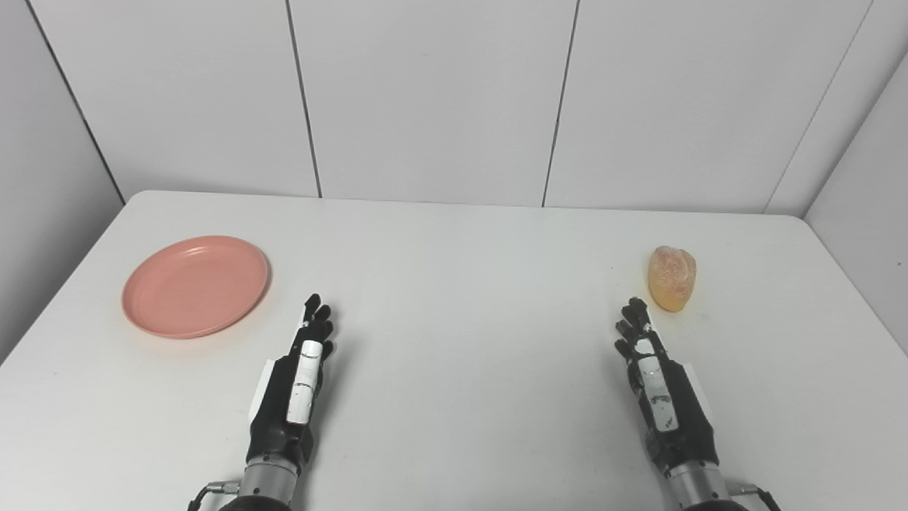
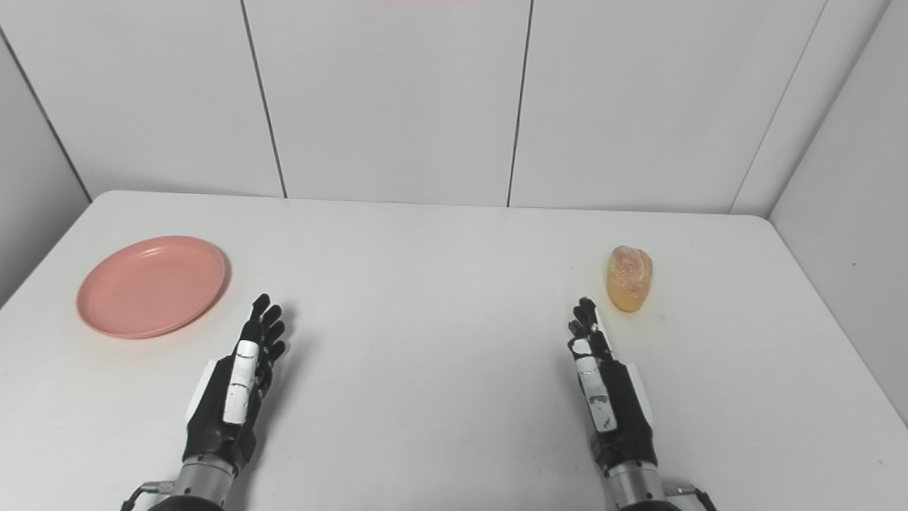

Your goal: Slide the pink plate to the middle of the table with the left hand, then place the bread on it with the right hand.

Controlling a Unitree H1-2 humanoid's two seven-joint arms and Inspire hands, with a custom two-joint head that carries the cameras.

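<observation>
A pink plate (image 1: 196, 286) lies empty on the white table (image 1: 454, 298) at the left side. A small golden bread roll (image 1: 672, 277) sits at the right side. My left hand (image 1: 301, 376) is open, fingers stretched forward, resting low over the table to the right of the plate and a little nearer than it, not touching it. My right hand (image 1: 656, 387) is open too, fingers stretched forward, its tips just short of the bread and slightly to its left. Both hands hold nothing.
White wall panels (image 1: 425, 99) stand behind the table's far edge. A grey side wall (image 1: 872, 234) runs close along the table's right edge, and another stands at the left.
</observation>
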